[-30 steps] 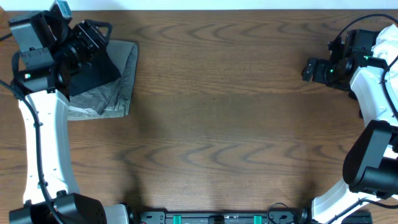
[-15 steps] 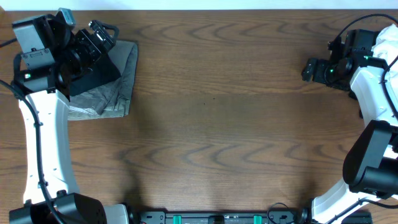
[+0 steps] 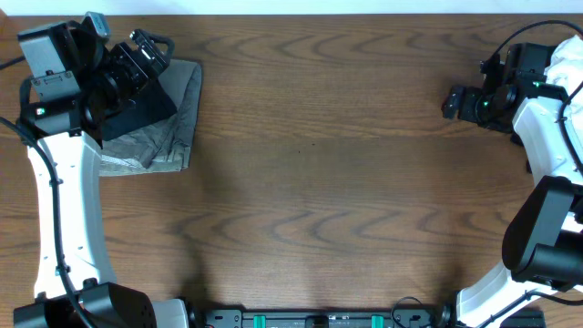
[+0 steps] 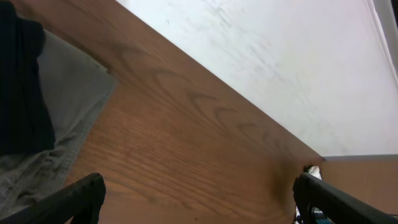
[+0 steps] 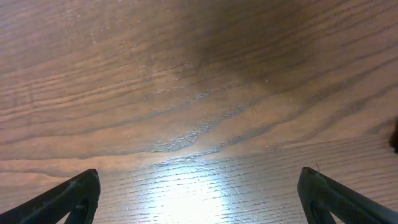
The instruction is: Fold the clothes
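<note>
A folded black T-shirt [image 3: 137, 111] lies on folded grey trousers [image 3: 178, 118] at the table's far left corner. My left gripper [image 3: 153, 47] hovers open over the pile's back edge and holds nothing. Its wrist view shows the black fabric [image 4: 18, 87] on the grey cloth [image 4: 71, 102] at the left, with the left gripper [image 4: 199, 205] spread over bare wood. My right gripper [image 3: 448, 100] is open near the far right edge. In its own view the right gripper [image 5: 202, 199] has only tabletop between its fingers. A white garment [image 3: 565, 62] bunches behind the right arm.
The wooden table [image 3: 319, 182] stretches between the two arms. Its back edge meets a white wall [image 4: 280, 56] just behind the pile. The left arm's white link [image 3: 64, 200] runs along the left side, and the right arm's base [image 3: 537, 246] is at the front right.
My left gripper opened wide and sank slightly above the pile, leaving the black T-shirt lying on the trousers. The right arm has not moved.
</note>
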Motion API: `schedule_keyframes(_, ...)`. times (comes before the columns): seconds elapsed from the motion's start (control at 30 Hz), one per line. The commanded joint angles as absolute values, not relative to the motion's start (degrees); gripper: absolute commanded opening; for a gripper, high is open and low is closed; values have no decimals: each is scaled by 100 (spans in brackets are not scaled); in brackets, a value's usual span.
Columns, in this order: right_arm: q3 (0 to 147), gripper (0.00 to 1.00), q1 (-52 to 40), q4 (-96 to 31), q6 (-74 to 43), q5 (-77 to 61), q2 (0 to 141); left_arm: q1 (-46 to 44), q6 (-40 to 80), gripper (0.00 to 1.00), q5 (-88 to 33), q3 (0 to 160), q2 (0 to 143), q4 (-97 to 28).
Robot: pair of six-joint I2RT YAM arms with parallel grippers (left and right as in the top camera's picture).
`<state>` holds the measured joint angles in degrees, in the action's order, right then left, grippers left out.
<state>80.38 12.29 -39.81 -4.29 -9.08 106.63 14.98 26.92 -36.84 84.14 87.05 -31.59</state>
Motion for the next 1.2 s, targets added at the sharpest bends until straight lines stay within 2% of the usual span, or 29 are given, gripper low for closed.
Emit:
schedule_keyframes(0.0,8051,99,1236,-3988,-421,-880,10709,1518,2617,98,-3636,8429,8720,-3170)
schedule_keyframes(0.4,8047,99,1031,-3988,-421,-880,10350,1518,2617,98,-3636,8429,8720,-3170)
schedule_keyframes(0.83,8047,99,-21,-3990,-419,-880,7992,1518,2617,98,-3636,8429,8720,-3170)
schedule_keyframes(1.17,7985,99,-307,-4189,-419,-880,6016,1518,2617,98,-3636,8429,8720,-3170)
